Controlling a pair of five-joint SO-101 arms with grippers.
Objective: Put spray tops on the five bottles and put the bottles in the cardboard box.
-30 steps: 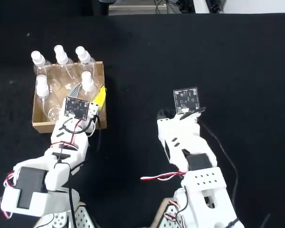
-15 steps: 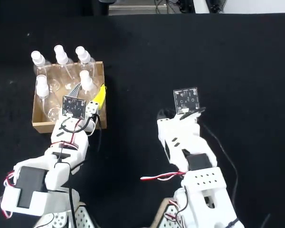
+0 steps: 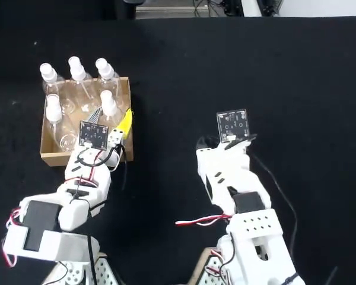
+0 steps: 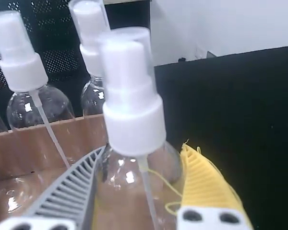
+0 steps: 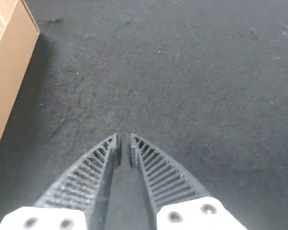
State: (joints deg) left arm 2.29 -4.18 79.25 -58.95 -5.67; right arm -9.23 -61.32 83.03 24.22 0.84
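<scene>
Gripping a spray-topped bottle (image 4: 129, 96) between its grey and yellow fingers, the left claw (image 4: 144, 153) holds it upright inside the cardboard box (image 3: 50, 157), with four other topped bottles (image 3: 76, 68) close by. The right claw (image 5: 124, 143), fingers pressed together, sits above the black counter (image 3: 273, 77), well apart from the box.

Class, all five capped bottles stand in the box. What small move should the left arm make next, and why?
Probably open the left gripper and lift it clear. It is closed on a bottle, which stands inside the cardboard box beside four other bottles, all capped, so only releasing seems left.
</scene>
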